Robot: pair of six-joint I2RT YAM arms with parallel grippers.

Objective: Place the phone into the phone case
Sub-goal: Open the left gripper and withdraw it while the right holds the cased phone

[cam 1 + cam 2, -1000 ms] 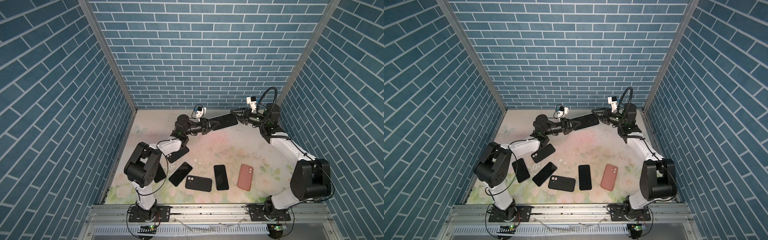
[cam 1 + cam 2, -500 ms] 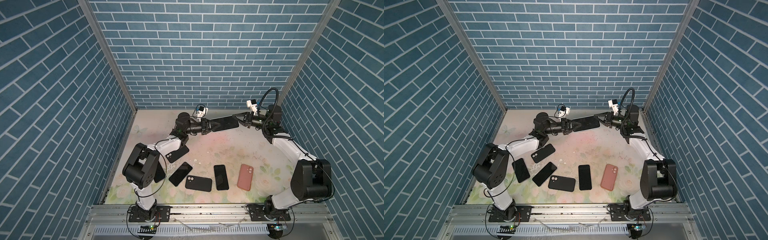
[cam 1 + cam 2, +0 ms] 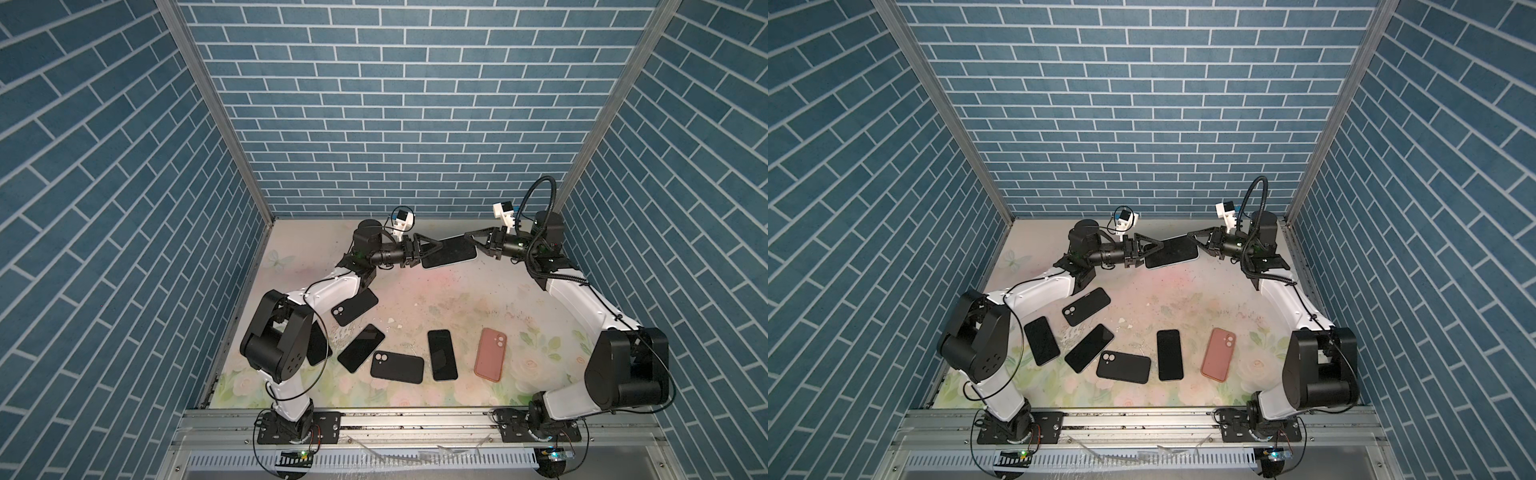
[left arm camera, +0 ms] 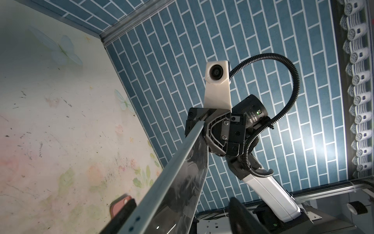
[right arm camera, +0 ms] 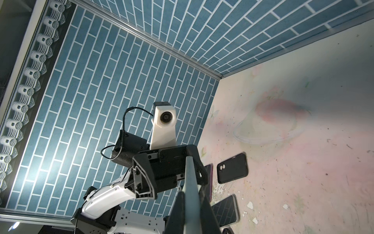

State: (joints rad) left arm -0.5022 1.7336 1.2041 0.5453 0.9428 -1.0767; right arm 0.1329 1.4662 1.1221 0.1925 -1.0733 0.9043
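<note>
Phone [image 3: 451,251] handoff just happened: right hand [image 3: 471,239] now clamped on its far end, left hand [image 3: 432,251] sprung wide, gripping nothing. Phone hangs mid-air over back of table [image 3: 478,291], well apart from pink case [image 3: 491,353]. Insertion not started.

White links [image 3: 328,291]; black joints [image 3: 278,343]; triangular black left end effector [image 3: 434,249]; corrugated cable [image 4: 294,71].

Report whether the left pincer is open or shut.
Open. In the right wrist view the left pincer shows its fingers wide apart, the phone edge-on between them; the right pincer holds it.
</note>
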